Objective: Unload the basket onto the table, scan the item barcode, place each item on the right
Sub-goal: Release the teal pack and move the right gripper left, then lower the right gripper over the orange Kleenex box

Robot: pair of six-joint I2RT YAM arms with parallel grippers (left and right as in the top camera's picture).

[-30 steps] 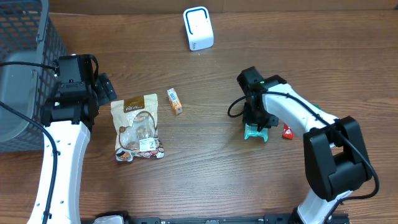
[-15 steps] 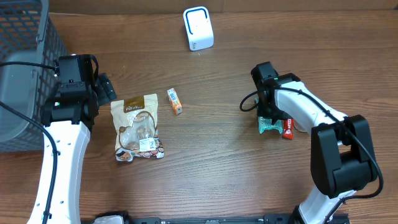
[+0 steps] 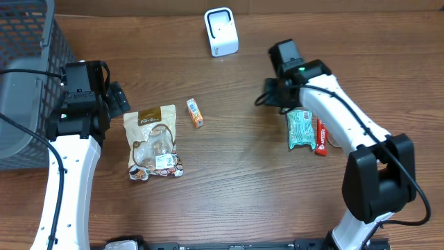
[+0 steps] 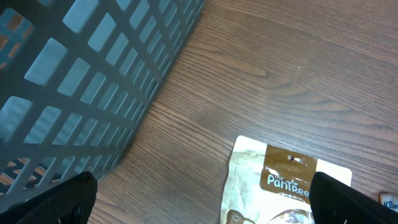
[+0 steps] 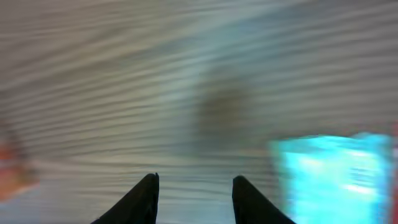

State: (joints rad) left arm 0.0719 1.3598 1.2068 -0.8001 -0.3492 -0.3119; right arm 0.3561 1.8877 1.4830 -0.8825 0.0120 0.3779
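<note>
A teal packet (image 3: 300,128) lies flat on the table beside a red packet (image 3: 320,137); in the blurred right wrist view the teal packet (image 5: 333,174) shows at the right. My right gripper (image 3: 277,97) hovers just behind and left of it, open, with only wood between its fingers (image 5: 196,180). The white scanner (image 3: 221,31) stands at the back centre. A small orange box (image 3: 195,112) and a brown-and-cream pouch (image 3: 152,142) lie left of centre. My left gripper (image 3: 119,99) is wide open beside the pouch (image 4: 280,186), holding nothing.
A dark grey mesh basket (image 3: 28,62) fills the back left corner, and its wall (image 4: 81,74) is close to the left gripper. A black cable loops by the right wrist (image 3: 262,97).
My right gripper carried the teal packet rightward, let it go beside the red packet, opened, and moved back toward the scanner. The left arm has not moved.
</note>
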